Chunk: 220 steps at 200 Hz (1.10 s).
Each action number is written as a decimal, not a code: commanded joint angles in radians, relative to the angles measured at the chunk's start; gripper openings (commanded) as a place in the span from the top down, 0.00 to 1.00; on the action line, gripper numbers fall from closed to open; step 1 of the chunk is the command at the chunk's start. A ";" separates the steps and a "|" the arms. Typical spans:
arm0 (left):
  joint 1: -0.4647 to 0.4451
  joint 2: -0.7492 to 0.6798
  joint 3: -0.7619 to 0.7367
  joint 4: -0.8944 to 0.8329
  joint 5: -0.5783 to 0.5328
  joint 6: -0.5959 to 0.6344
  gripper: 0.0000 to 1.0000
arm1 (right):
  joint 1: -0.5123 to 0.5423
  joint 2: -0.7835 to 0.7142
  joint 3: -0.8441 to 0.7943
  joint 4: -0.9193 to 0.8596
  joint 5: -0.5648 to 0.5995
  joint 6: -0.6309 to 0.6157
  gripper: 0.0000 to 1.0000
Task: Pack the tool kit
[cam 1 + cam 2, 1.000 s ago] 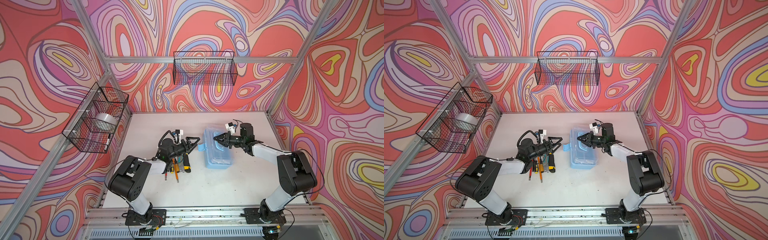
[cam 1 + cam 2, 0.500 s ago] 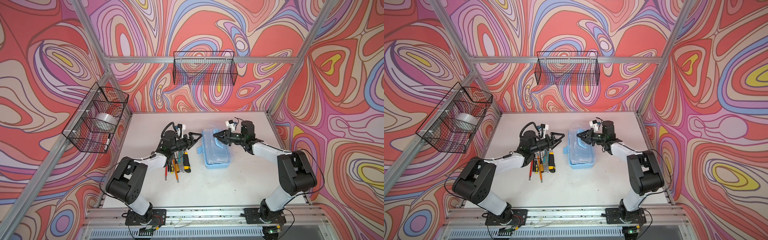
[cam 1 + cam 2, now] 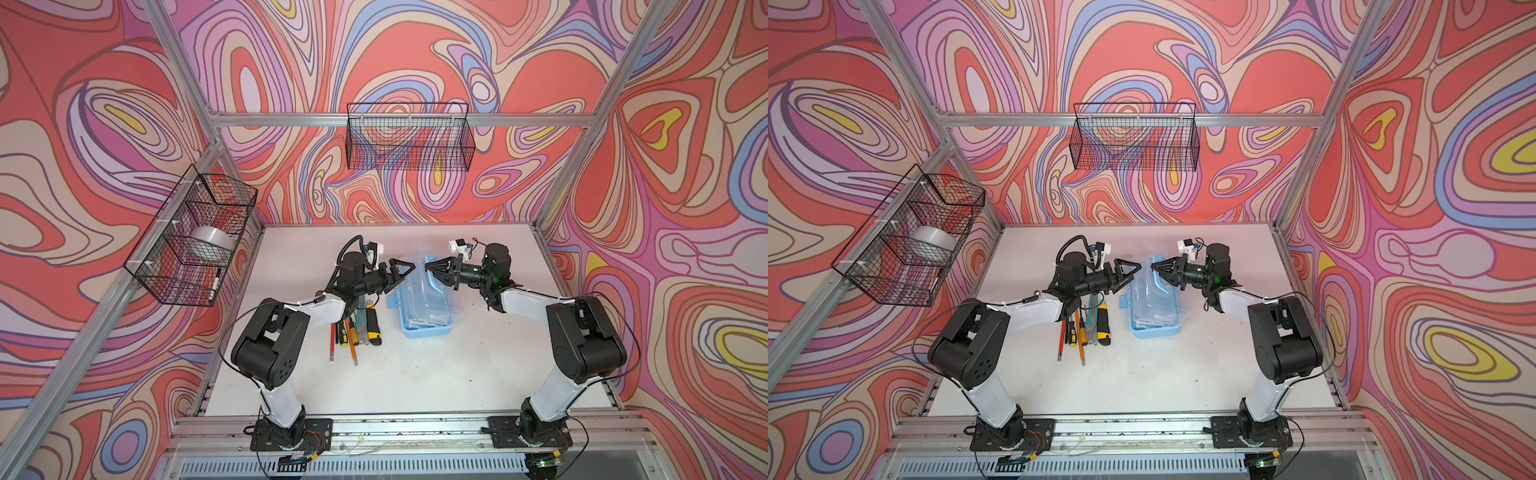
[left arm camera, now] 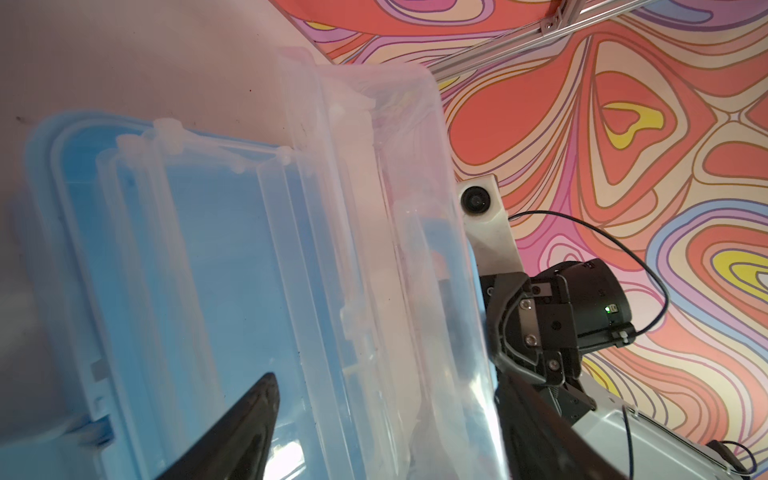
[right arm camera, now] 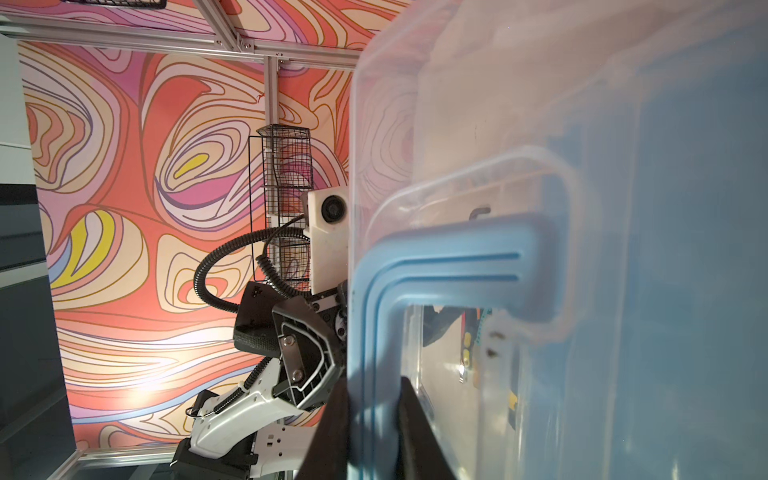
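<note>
Clear plastic lid (image 4: 374,187) between claws
Right claw (image 3: 428,271) clamped its blue handle (image 5: 457,257); left claw (image 3: 405,275) gaped at its edge, loose screwdrivers (image 3: 353,332) behind.

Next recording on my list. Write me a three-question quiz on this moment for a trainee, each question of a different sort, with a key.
1. True or false: the right gripper is shut on the blue handle of the clear lid of the light-blue plastic box.
2. Fill in: the jaws of the left gripper stand ____.
3. Where do the screwdrivers and the yellow-and-black utility knife lie?
A) inside the box
B) on the white table, beside the box
C) between the left gripper's fingers

Key: 1 true; 2 open; 3 B.
</note>
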State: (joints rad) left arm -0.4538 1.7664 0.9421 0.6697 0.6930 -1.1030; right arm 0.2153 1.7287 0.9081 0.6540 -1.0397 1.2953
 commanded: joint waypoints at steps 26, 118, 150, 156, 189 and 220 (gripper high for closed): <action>-0.022 0.052 0.084 0.025 0.018 -0.012 0.19 | -0.002 -0.032 -0.004 -0.085 -0.005 -0.123 1.00; -0.064 0.066 0.189 -0.033 0.017 -0.003 0.19 | -0.004 -0.167 0.048 -0.570 0.166 -0.470 0.33; -0.078 0.061 0.229 -0.076 0.014 0.013 0.20 | -0.014 -0.208 0.058 -0.657 0.206 -0.504 0.28; -0.083 0.058 0.239 -0.090 0.012 0.022 0.19 | -0.016 -0.221 0.058 -0.668 0.210 -0.507 0.28; -0.104 0.057 0.275 -0.148 0.002 0.053 0.19 | -0.022 -0.310 0.081 -0.822 0.309 -0.588 0.27; -0.124 0.068 0.312 -0.174 -0.002 0.060 0.19 | -0.043 -0.408 0.132 -1.043 0.497 -0.685 0.27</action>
State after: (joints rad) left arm -0.5575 1.8481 1.2026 0.5087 0.6872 -1.0729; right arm 0.1913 1.4021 0.9909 -0.1684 -0.7296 0.7200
